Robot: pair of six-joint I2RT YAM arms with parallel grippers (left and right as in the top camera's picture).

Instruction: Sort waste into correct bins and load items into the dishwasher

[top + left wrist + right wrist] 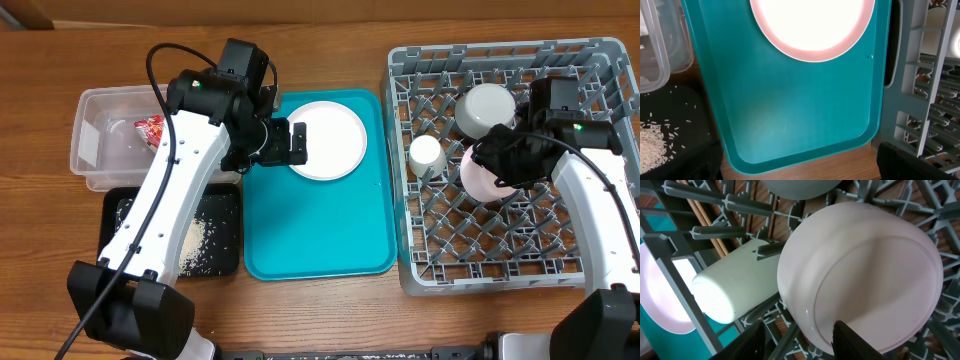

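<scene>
Waste seems already sorted in the overhead view. The red wrapper (150,130) lies in the clear tub (95,175) at far left, and the rice (205,240) lies in the black tray (228,205) just near of it. The plate (327,140) is alone on the far part of the teal tray (320,240). The left gripper (298,143) waits at its left edge with jaws spread wide, probably to take the rim. In the grey rack (500,275) at right stand a far bowl (487,108), a cup (427,155) and a near bowl (478,178). All rests on a wooden table (320,40).

The left wrist view shows the plate's rim flat on the teal tray, so a grip will be difficult.

In the right wrist view the right gripper (799,327) has its fingers apart around the near bowl's rim. The bowl leans tilted on the pegs, bottom up, so water can run off. I cannot tell if the fingers press it.
</scene>
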